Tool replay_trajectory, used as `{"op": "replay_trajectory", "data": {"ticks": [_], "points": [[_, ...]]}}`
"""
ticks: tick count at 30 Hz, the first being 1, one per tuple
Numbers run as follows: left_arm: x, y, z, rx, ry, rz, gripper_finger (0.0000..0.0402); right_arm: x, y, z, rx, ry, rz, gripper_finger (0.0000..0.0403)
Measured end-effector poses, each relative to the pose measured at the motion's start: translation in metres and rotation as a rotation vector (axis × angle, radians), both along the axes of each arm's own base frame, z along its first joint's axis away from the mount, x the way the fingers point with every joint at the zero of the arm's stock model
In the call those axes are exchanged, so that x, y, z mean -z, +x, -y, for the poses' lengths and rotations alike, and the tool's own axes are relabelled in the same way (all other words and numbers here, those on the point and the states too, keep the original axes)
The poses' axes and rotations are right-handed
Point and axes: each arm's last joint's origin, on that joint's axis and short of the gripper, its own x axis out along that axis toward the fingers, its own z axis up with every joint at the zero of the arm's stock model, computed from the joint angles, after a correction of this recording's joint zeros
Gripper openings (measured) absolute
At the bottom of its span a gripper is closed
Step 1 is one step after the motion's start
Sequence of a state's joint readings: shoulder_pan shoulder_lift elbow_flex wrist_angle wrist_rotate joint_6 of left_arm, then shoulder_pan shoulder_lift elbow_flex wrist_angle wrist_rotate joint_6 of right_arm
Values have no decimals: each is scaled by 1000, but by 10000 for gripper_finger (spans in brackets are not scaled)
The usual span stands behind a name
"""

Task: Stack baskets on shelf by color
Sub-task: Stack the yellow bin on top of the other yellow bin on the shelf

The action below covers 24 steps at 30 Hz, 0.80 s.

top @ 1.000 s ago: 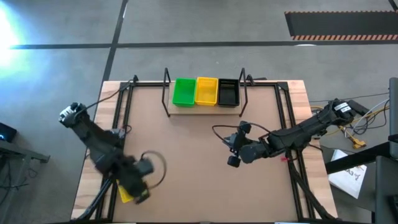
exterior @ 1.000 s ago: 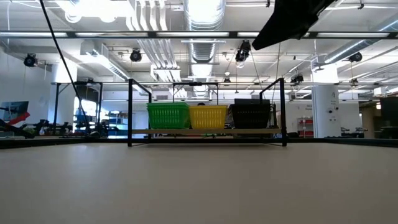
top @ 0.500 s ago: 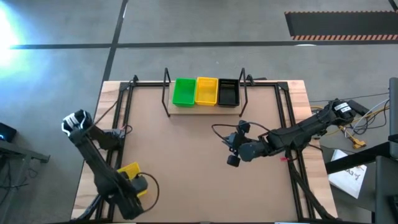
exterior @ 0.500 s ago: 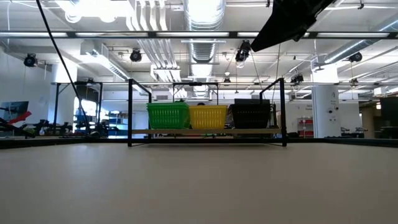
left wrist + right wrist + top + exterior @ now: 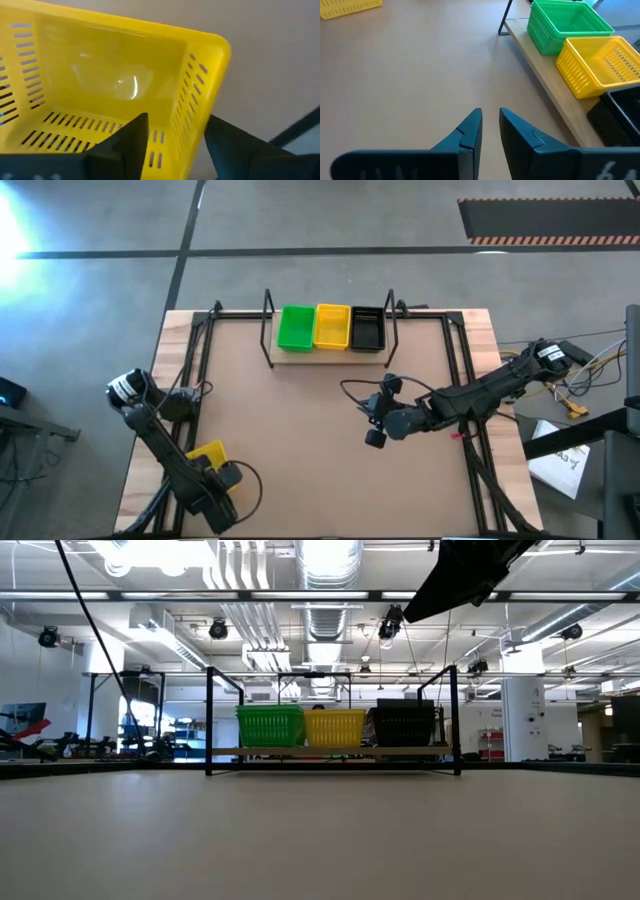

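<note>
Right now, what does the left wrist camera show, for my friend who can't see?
A yellow basket fills the picture, seen from above. The left tool straddles its slotted wall, one dark finger inside, the other outside, above the tan table.

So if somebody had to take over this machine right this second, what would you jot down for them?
Left gripper: at the table's near left corner, jaws straddling one wall of a loose yellow basket, one inside and one outside; not clearly clamped.
Right gripper: waiting over bare table right of centre, jaws close together, holding nothing.
Shelf: at the far edge, carrying a green basket, a yellow basket and a black basket side by side; how many are nested in each I cannot tell.
Done: three colours lined up on the shelf.
Left: carry the loose yellow one over and set it into the yellow one on the shelf.
</note>
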<state>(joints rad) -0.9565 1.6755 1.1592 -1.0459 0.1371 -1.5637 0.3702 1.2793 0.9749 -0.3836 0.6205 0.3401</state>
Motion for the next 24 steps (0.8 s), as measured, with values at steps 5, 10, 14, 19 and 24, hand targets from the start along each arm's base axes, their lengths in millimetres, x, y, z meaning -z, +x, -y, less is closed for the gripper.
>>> {"op": "replay_trajectory", "data": {"ticks": [5,10,14,19,24], "points": [[3,-1,-2,26,11,-2,125,0,0,0,0,0,0,59],[8,-2,-3,81,6,2,59,0,0,0,0,-4,-7,59],[7,2,-6,99,-9,13,10,0,-5,2,0,-14,-34,59],[-3,24,-11,157,-92,110,4,-7,-22,1,-13,-21,-79,59],[-16,64,-29,180,-142,266,2,-16,-48,2,19,20,-123,59]]}}
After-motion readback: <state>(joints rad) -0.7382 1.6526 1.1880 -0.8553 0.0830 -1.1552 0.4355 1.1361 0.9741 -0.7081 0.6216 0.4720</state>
